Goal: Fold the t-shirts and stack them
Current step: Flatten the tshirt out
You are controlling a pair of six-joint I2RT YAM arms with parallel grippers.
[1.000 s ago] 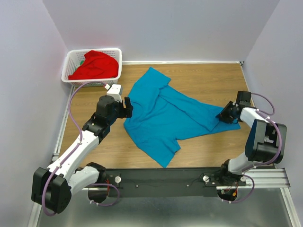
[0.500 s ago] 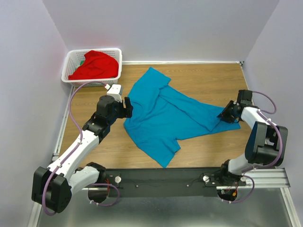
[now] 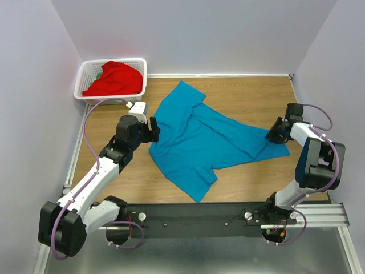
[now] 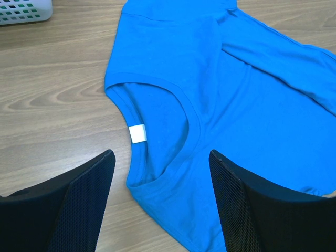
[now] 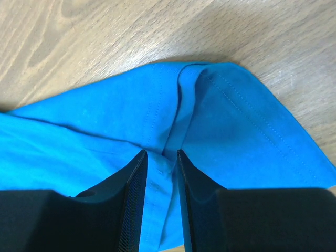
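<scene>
The teal-blue t-shirt (image 3: pixel 199 140) lies spread and creased on the wooden table, its collar towards the left arm. My left gripper (image 3: pixel 154 129) is open and hovers over the collar. In the left wrist view the collar and its white label (image 4: pixel 137 134) lie between the fingers of the left gripper (image 4: pixel 160 157). My right gripper (image 3: pixel 274 133) is at the shirt's right corner. In the right wrist view the right gripper (image 5: pixel 161 153) is slightly open over a fold of the teal-blue t-shirt (image 5: pixel 236 126). The red t-shirt (image 3: pixel 114 79) lies bunched in the basket.
The white lattice basket (image 3: pixel 141 64) stands at the back left corner of the table, and its corner shows in the left wrist view (image 4: pixel 26 10). Pale walls close in the table at the left, back and right. Bare wood (image 3: pixel 239 94) lies behind the shirt.
My right gripper has shifted a little to the right and away from me at the shirt's corner. The left arm and the shirts have not visibly moved.
</scene>
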